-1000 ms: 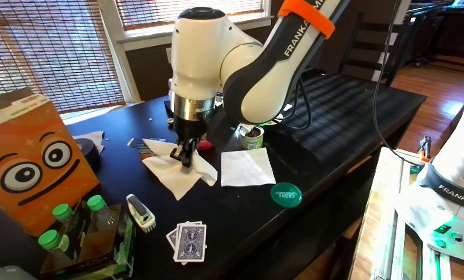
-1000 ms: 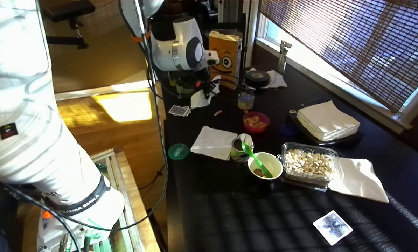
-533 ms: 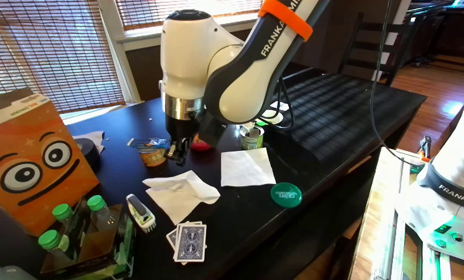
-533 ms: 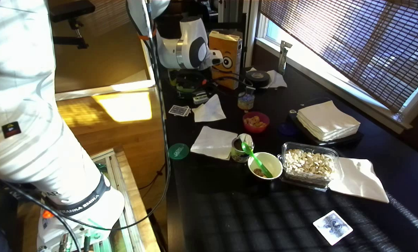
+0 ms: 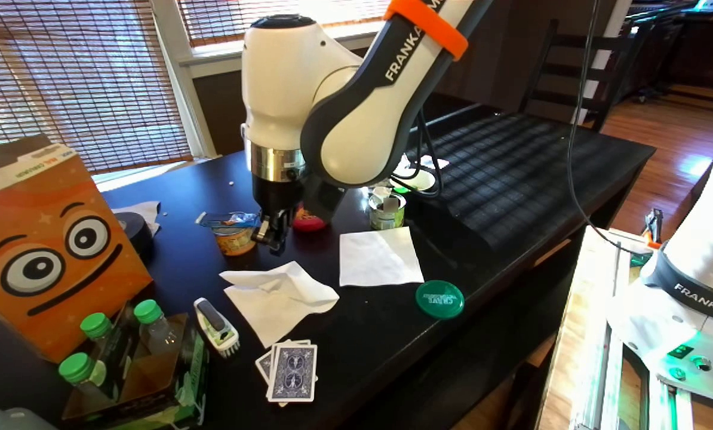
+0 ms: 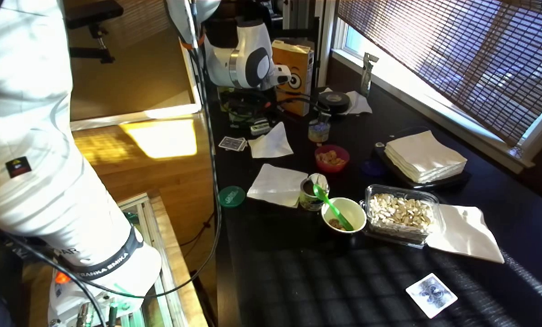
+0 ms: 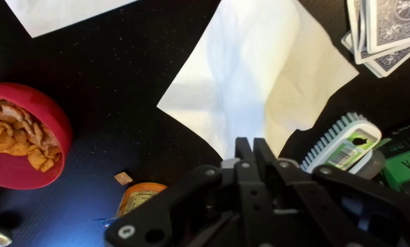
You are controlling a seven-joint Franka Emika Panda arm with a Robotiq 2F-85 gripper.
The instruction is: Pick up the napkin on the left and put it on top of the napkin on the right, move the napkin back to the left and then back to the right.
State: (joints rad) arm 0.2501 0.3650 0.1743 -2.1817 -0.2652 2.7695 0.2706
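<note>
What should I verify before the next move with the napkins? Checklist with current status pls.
1. Claw unloaded: ok, nothing gripped.
2. Claw opened for a grasp: not ok, jaws nearly together.
3. Creased napkin lying smooth: not ok, rumpled.
4. Flat napkin apart from the creased napkin: ok.
5. Playing cards off the creased napkin: ok, close but apart in the wrist view.
6. Claw's exact height above the creased napkin: cannot tell.

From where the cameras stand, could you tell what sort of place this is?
Probably a home dining area, though I cannot be sure: a stack of napkins, a red snack bowl and a woven window blind suggest it.
</note>
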